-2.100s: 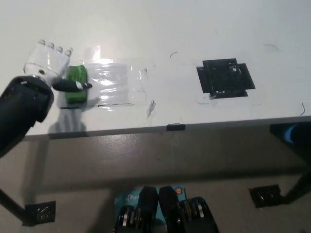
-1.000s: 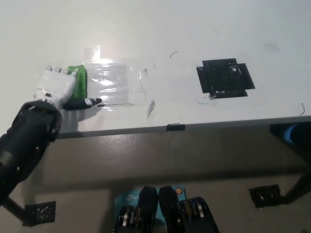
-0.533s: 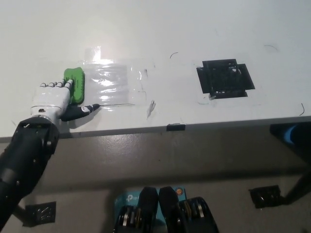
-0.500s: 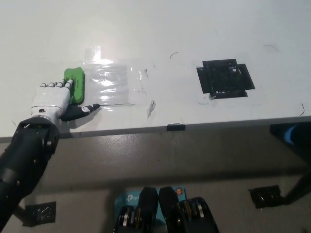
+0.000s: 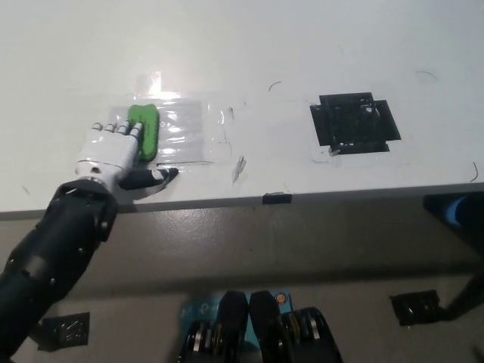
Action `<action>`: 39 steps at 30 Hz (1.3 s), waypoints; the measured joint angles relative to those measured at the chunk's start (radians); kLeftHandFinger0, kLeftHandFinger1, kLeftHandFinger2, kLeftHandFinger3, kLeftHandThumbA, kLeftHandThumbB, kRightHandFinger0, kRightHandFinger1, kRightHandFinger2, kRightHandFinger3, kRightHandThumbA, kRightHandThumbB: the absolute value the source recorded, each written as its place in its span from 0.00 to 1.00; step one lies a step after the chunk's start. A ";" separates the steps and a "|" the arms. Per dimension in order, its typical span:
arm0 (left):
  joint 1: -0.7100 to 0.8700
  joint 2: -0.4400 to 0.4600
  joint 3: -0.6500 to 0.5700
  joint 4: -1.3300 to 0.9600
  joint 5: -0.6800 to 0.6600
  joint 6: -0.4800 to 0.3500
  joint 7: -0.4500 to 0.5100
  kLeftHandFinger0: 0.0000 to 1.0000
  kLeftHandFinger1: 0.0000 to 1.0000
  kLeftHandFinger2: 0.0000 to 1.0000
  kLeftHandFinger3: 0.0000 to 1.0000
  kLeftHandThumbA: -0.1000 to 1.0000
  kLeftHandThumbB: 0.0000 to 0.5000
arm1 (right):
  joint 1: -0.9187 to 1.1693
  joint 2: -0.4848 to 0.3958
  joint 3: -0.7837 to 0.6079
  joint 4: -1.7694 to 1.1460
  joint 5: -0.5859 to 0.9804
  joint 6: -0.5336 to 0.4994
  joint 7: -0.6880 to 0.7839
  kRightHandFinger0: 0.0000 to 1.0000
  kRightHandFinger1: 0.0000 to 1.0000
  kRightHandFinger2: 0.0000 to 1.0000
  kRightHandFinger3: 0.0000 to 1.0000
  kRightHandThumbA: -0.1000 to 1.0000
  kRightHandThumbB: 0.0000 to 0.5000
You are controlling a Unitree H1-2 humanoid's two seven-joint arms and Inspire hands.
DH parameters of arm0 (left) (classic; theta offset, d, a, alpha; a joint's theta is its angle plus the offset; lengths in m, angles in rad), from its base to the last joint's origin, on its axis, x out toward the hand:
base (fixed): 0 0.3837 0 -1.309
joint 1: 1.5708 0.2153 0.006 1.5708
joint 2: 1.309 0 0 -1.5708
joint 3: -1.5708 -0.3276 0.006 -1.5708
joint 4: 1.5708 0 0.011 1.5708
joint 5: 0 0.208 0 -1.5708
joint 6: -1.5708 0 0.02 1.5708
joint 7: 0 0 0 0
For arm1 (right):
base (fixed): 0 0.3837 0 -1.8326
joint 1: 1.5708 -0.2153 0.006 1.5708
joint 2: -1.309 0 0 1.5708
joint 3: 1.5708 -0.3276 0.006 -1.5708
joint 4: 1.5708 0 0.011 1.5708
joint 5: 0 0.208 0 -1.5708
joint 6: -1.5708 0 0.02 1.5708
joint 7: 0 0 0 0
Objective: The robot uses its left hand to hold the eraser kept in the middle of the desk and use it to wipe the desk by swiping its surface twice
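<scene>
At the left of the frame, near the front edge of the white worktop [image 5: 249, 60], the white left hand [image 5: 113, 155] lies flat with its fingers spread forward, their tips resting against the left side of the green eraser [image 5: 144, 130]; nothing is pinched or enclosed. Eraser sits upright in the frame on a glossy clear-taped patch [image 5: 181, 136], left of centre. Right of centre, well apart from the eraser, a black tape square [image 5: 354, 122] is stuck to the worktop.
</scene>
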 measured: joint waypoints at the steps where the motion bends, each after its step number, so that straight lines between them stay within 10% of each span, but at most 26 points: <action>1: -0.009 0.000 -0.026 0.005 0.016 0.007 -0.012 1.00 1.00 1.00 1.00 1.00 1.00 | 0.000 -0.001 0.001 0.000 0.000 0.000 0.000 0.00 0.00 0.00 0.51 1.00 0.43; 16: -0.090 -0.048 -0.188 0.073 0.124 0.075 -0.104 1.00 1.00 1.00 1.00 1.00 1.00 | -0.009 -0.005 0.063 -0.088 -0.011 0.009 0.004 0.00 0.00 0.04 0.52 1.00 0.48; 28: -0.080 -0.144 -0.121 0.083 0.111 0.102 -0.124 1.00 1.00 1.00 1.00 1.00 1.00 | -0.021 0.017 0.102 -0.140 -0.024 0.049 0.003 0.00 0.00 0.05 0.50 1.00 0.37; 39: -0.058 -0.332 -0.015 0.069 0.090 0.108 -0.092 1.00 1.00 1.00 1.00 1.00 1.00 | -0.031 0.033 0.115 -0.149 -0.033 0.067 0.001 0.00 0.00 0.02 0.48 1.00 0.49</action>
